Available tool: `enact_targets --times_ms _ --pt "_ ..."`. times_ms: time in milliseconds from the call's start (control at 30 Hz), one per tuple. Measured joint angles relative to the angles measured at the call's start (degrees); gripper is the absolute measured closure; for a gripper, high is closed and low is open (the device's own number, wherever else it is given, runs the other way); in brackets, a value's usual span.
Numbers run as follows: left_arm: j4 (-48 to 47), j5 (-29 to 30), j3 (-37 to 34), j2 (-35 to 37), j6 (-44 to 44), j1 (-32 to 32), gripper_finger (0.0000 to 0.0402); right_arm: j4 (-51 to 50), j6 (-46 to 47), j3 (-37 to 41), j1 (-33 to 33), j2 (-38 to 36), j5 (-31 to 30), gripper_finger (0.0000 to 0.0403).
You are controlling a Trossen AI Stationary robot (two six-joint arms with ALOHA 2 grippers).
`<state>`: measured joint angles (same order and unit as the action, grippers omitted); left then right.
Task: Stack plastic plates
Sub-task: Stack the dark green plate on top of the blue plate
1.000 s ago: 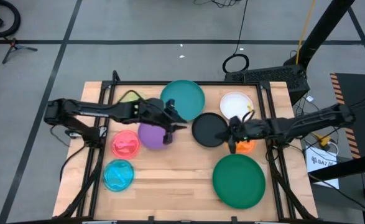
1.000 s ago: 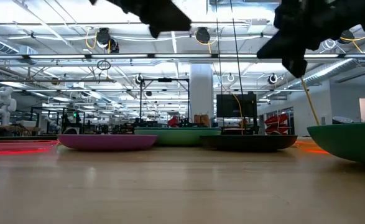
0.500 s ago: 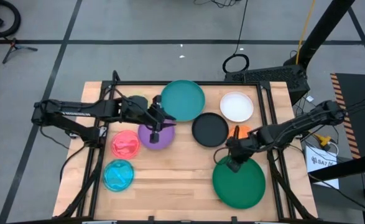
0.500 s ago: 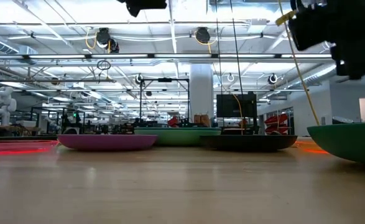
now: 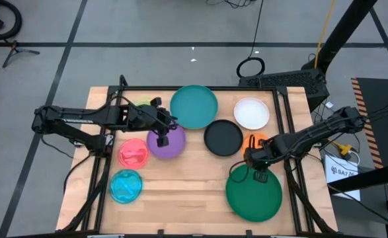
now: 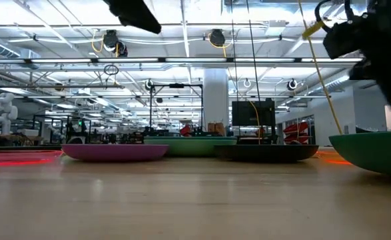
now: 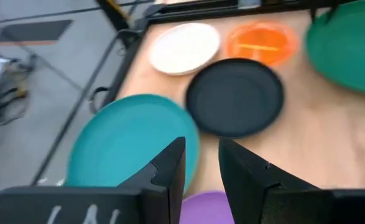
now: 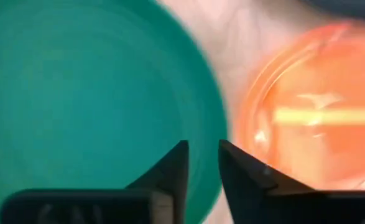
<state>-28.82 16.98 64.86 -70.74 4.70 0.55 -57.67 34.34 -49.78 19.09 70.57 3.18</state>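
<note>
Several plates lay spread across the table (image 5: 180, 198); your right gripper (image 5: 258, 173) hung over the dark green plate's (image 5: 254, 195) rim, fingers narrowly parted, pinching nothing. Plates looked light, stiff, probably slick: you'd best pinch a raised rim.

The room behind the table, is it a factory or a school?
Most likely a robot lab or workshop. The low view shows a big hall with bright ceiling lights, a white humanoid robot at the far left, and rows of work benches with gear.
</note>
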Motion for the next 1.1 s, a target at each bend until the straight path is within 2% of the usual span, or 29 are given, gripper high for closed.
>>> enact_targets --times_ms 133,333,467,700,1100 --pt "-1.04 6.27 0.00 0.00 -0.08 -0.30 0.0298 2.96 -5.50 0.00 -0.46 4.70 -0.53 0.0261" --pt "-2.01 9.02 0.00 0.00 -0.17 -0.32 0.0298 6.31 -10.71 -1.77 -2.00 12.64 -0.42 0.0207" --pt "-2.38 9.08 0.00 -0.02 -0.32 -0.32 0.0298 2.98 -11.51 -5.01 -3.79 15.66 -0.45 0.0204" --pt "-2.76 9.09 0.00 -0.02 -0.30 -0.32 0.0298 3.08 -15.03 -7.48 -5.03 15.73 -1.87 0.0212" --pt "-4.83 9.11 0.00 -0.02 -0.74 -0.32 0.0298 8.28 -21.30 -7.58 -5.25 19.35 -2.98 0.0213"
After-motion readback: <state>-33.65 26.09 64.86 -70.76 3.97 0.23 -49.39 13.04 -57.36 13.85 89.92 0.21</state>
